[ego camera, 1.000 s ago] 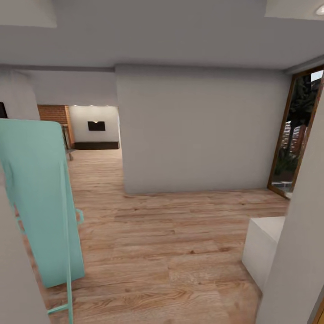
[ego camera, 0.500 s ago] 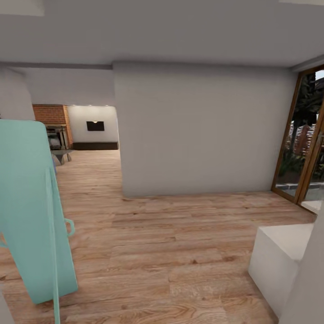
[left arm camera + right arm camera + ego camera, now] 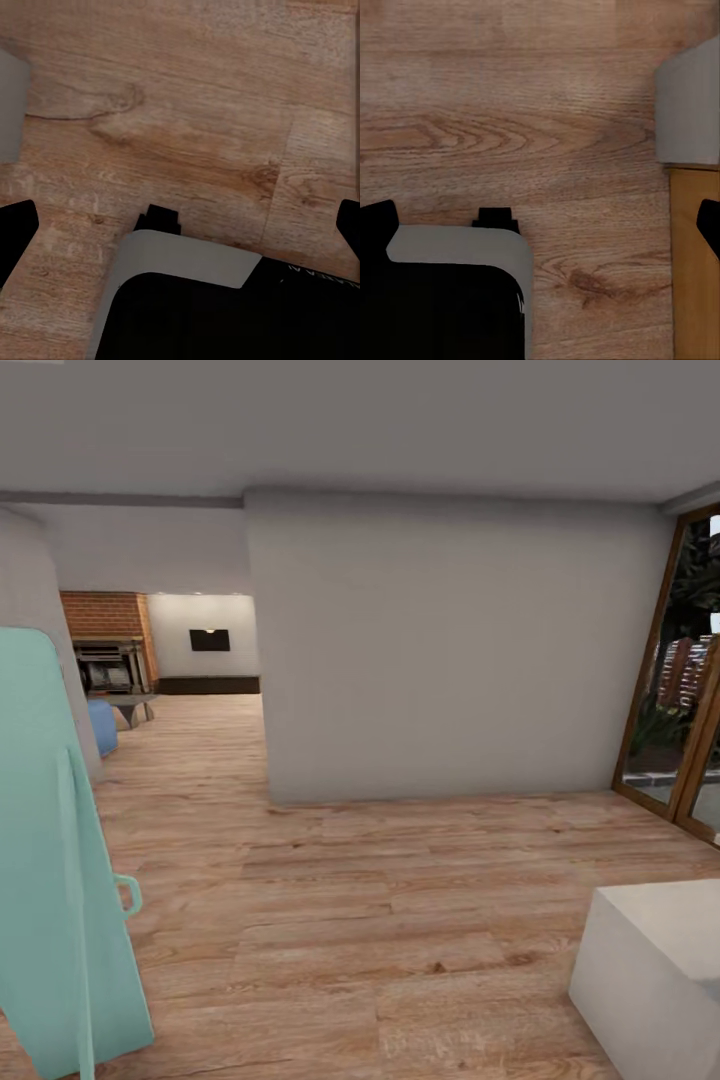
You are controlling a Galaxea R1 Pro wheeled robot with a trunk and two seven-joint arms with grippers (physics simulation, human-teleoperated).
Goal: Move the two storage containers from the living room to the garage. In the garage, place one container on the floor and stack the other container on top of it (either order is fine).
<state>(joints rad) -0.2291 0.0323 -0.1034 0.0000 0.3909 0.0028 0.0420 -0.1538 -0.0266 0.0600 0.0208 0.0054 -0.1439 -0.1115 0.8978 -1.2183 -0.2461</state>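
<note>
The storage containers are out of view, and so is the garage. Far back at the left of the head view opens the living room, with a red-brick fireplace, a black wall TV and a long dark low cabinet. My left gripper hangs open over light wood planks with nothing between its black fingertips. Over the same planking my right gripper is open and empty too, its fingertips wide apart.
A broad grey wall stands straight ahead, with the passage along its left side. A tall teal panel leans close at my left. A white block sits low at the right, and a wood-framed glass door is behind it.
The whole head view has shifted, so the camera has moved: the teal panel slid leftward, the white block grew nearer, and more of the fireplace end of the living room shows.
</note>
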